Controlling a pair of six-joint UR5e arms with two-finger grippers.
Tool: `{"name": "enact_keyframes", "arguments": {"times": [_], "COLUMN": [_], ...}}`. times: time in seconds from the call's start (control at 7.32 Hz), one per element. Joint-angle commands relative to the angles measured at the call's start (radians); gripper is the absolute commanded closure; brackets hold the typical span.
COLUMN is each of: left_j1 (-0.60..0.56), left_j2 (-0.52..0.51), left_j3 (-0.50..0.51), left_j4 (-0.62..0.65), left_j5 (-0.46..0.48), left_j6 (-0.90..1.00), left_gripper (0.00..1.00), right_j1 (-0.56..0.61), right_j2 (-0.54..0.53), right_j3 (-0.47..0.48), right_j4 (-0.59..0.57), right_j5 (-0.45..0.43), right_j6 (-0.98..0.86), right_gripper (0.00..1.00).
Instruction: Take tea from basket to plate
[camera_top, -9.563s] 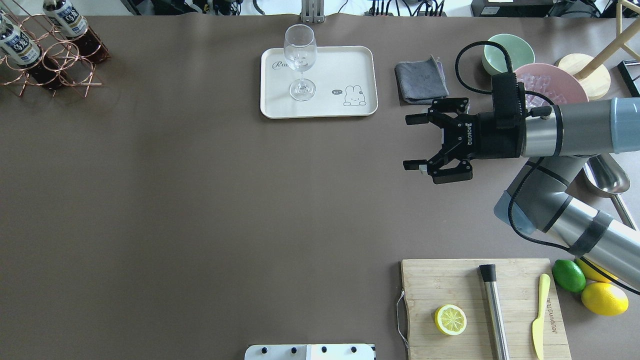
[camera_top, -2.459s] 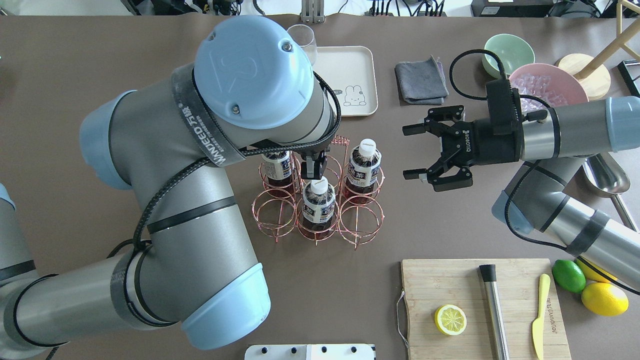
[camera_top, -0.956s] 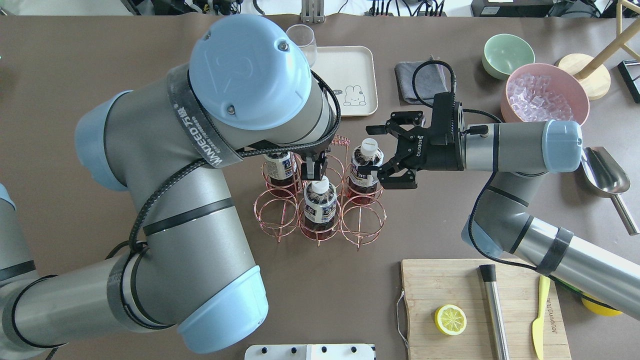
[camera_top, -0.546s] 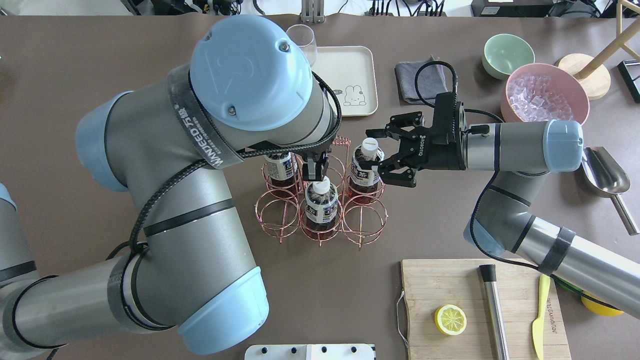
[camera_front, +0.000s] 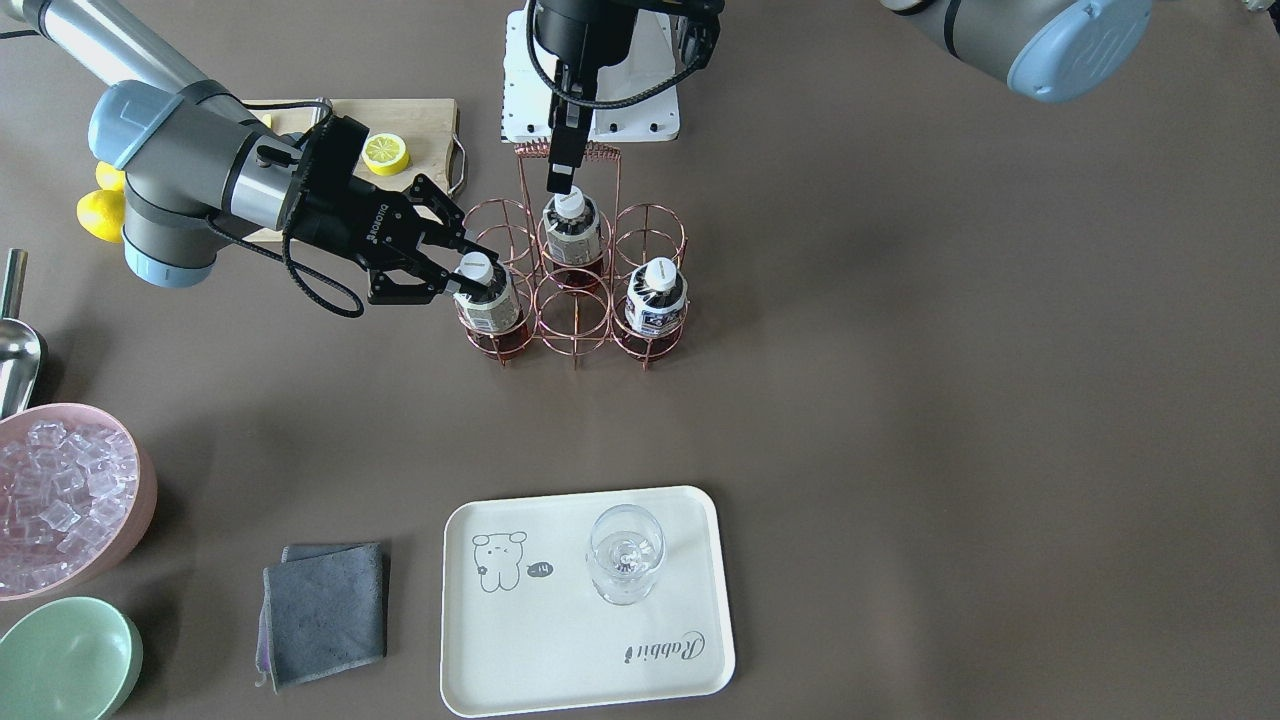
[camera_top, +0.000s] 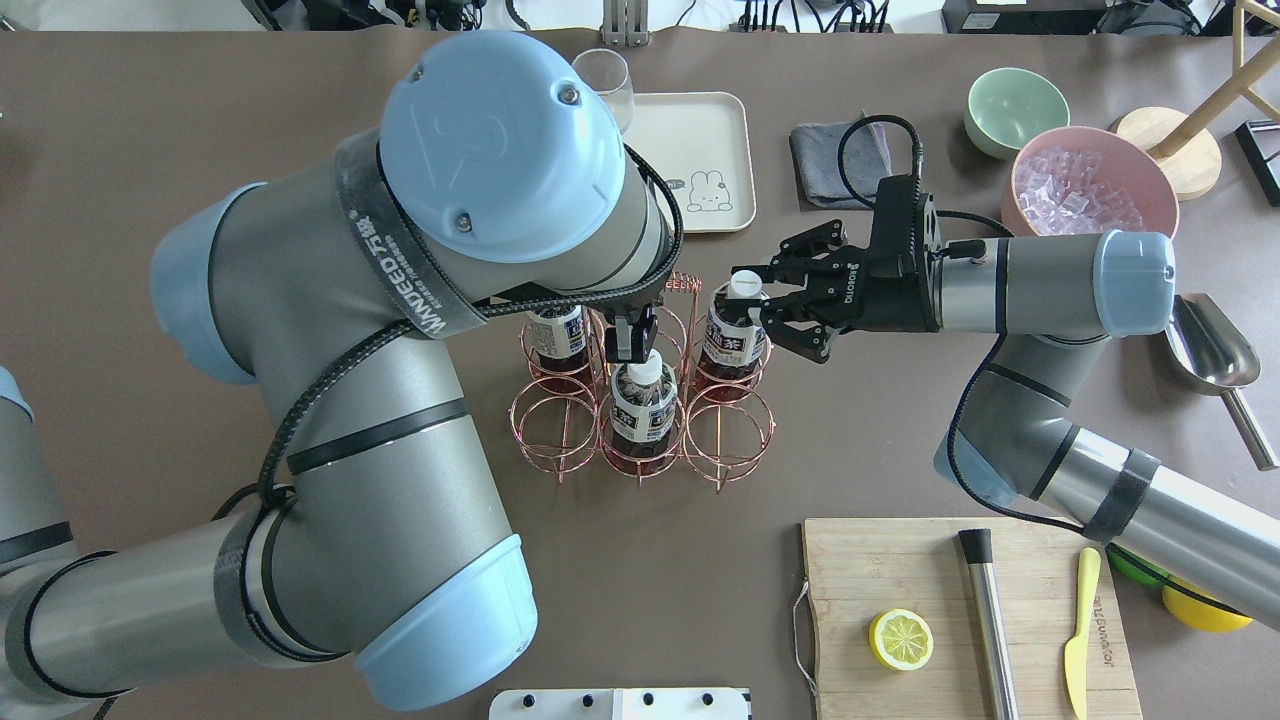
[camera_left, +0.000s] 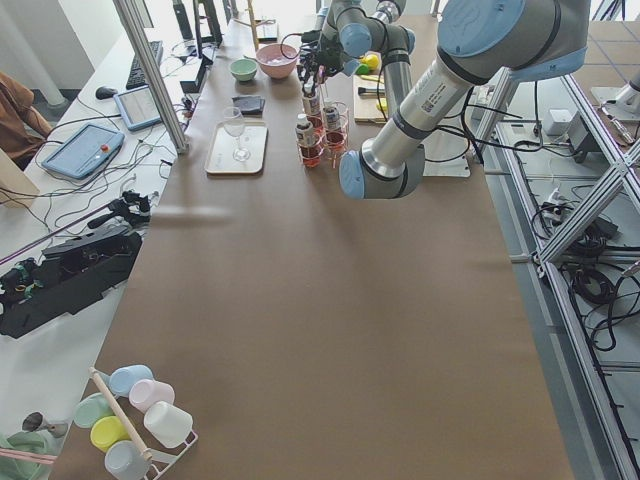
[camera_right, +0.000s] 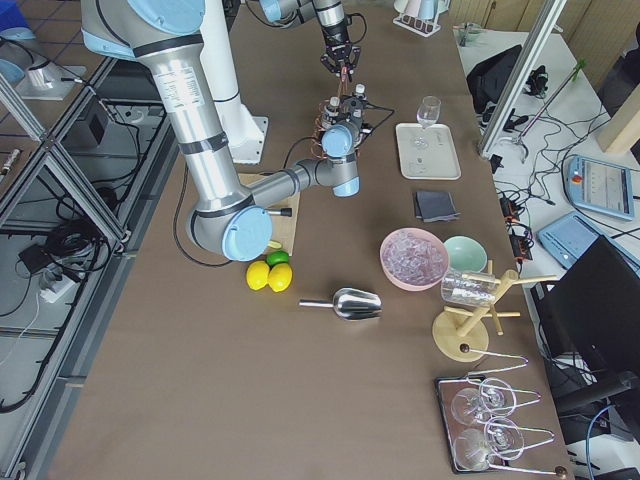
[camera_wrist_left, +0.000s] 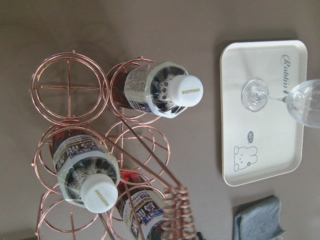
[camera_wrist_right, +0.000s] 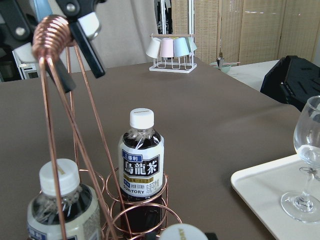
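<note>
The basket (camera_front: 575, 322) stands mid-table with three bottles in its rings. The tea (camera_front: 490, 303), with a white cap and pale beige label, sits in the corner ring nearest my right arm; it also shows in the overhead view (camera_top: 733, 335). My right gripper (camera_front: 472, 272) is shut on its neck just under the cap, also seen from overhead (camera_top: 752, 292). My left gripper (camera_front: 560, 185) is shut on the basket's coiled handle (camera_wrist_right: 50, 27). The plate (camera_front: 560, 640) lies apart from the basket, with a wine glass (camera_front: 625, 553) standing on it.
Two bottles with dark blue-and-white labels (camera_front: 572, 230) (camera_front: 655, 298) stand in other rings. A grey cloth (camera_front: 325, 612), a pink bowl of ice (camera_front: 60, 500) and a green bowl (camera_front: 65, 660) lie beside the plate. A wooden board (camera_top: 960, 620) carries a lemon half.
My right gripper moved in onto the tea bottle and its jaws narrowed around the neck. My left arm brought the basket to mid-table earlier and now holds it still.
</note>
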Motion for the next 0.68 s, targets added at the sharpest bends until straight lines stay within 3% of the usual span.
{"name": "enact_keyframes", "arguments": {"times": [0.0,0.27,0.55], "left_j1": [-0.001,-0.001,-0.001], "left_j2": [0.002,0.002,0.002], "left_j3": [0.001,0.001,0.004], "left_j4": [0.0,0.0,0.0], "left_j5": [0.002,0.002,0.002], "left_j6": [0.0,0.0,0.0], "left_gripper": [1.0,1.0,1.0], "right_j1": [0.008,0.019,0.046], "right_j2": [-0.002,0.003,0.009], "right_j3": [0.017,0.034,0.129], "right_j4": [-0.005,-0.02,-0.15], "right_j5": [0.002,0.012,0.054], "right_j6": [0.045,0.052,0.052], "right_gripper": [1.0,1.0,1.0]}}
